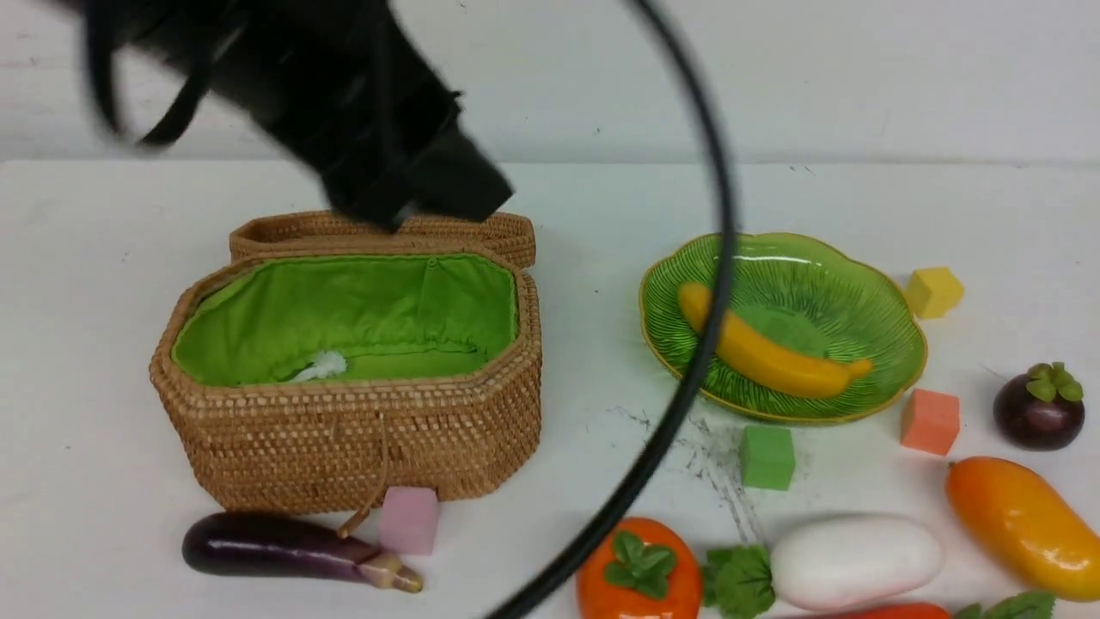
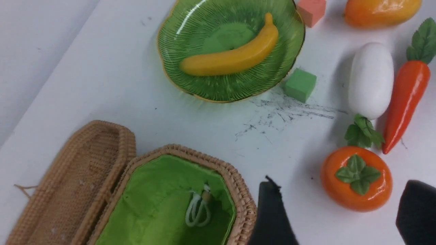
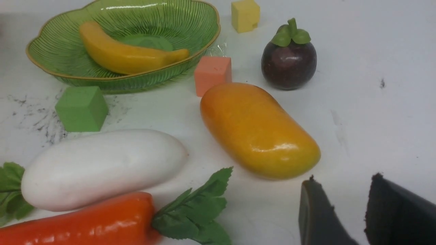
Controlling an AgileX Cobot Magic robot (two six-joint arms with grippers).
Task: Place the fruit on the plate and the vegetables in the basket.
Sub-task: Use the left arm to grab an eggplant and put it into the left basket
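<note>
Across the bench [image 1: 86, 258] sat four fruits [image 1: 1023, 524], three vegetables [image 1: 275, 548] and four cubes [image 1: 767, 457]; the left arm [image 1: 344, 94] hung above the basket [image 1: 344, 447], both arms' fingers [image 2: 272, 211] apart.

Bright, even light is cast from above, and shadows are kept soft and short. The left arm [image 1: 344, 112] is smeared with blur, and the cable [image 1: 718, 258] is seen out of focus. White glare is caught on the mango [image 3: 279, 148].
</note>
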